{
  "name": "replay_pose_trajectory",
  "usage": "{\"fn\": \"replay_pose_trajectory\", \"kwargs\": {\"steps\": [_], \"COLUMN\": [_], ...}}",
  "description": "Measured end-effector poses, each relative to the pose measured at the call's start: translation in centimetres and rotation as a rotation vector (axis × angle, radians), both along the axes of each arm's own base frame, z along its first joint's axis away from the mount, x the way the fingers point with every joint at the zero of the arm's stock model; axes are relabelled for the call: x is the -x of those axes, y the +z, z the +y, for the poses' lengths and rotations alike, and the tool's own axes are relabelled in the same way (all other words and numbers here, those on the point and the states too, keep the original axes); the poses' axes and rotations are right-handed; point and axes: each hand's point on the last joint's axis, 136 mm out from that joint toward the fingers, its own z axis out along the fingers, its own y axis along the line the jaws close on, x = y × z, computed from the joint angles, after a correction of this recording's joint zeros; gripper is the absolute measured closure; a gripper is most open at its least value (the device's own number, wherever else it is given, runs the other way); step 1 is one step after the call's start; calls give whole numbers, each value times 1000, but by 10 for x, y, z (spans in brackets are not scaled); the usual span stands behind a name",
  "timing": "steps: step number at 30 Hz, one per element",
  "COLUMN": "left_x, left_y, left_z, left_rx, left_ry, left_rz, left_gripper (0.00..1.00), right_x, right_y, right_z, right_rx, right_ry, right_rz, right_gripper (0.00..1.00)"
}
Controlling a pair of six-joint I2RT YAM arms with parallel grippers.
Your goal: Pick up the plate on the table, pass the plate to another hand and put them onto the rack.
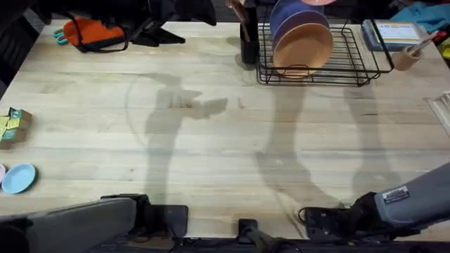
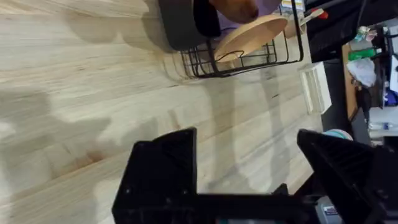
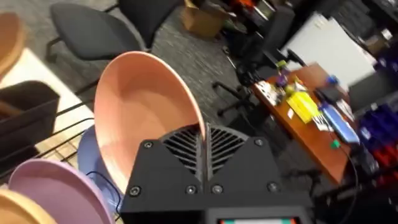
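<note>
Pinching the rim of the plate (image 3: pixel 146 118), the right gripper (image 3: pixel 202 146) has its fingers pressed together on the salmon-pink edge, holding it upright above the rack (image 1: pixel 320 67), which sits at one o'clock on the table (image 1: pixel 211 140) with an orange plate (image 1: pixel 304 46) and a purple plate (image 1: pixel 295 17) slotted in. The left gripper (image 2: pixel 245 158) hovers over bare wood, jaws spread wide.

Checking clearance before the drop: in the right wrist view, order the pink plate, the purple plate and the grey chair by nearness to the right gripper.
1. the plate, clamped in the right gripper.
2. the purple plate, just beneath it.
3. the grey chair, on the floor beyond.
</note>
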Motion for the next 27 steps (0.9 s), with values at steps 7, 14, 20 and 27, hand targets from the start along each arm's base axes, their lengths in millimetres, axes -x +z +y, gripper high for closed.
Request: {"fn": "replay_pose_trajectory", "kwargs": {"steps": [7,14,20,27], "left_x": [0,0,0,0], "left_y": [0,0,0,-1], "left_z": [0,0,0,1], "left_rx": [0,2,2,0], "left_ry": [0,3,3,8], "left_rz": [0,3,4,8], "left_gripper": [6,6,6,6], "right_x": [2,5,0,-6], "right_y": [-6,-9,-25,-44], "right_z": [12,23,30,30], "right_rx": [147,259,303,329], "right_ry": [105,181,226,244], "right_rz": [-75,-141,-149,-138], "right_gripper": [973,973,973,973]}}
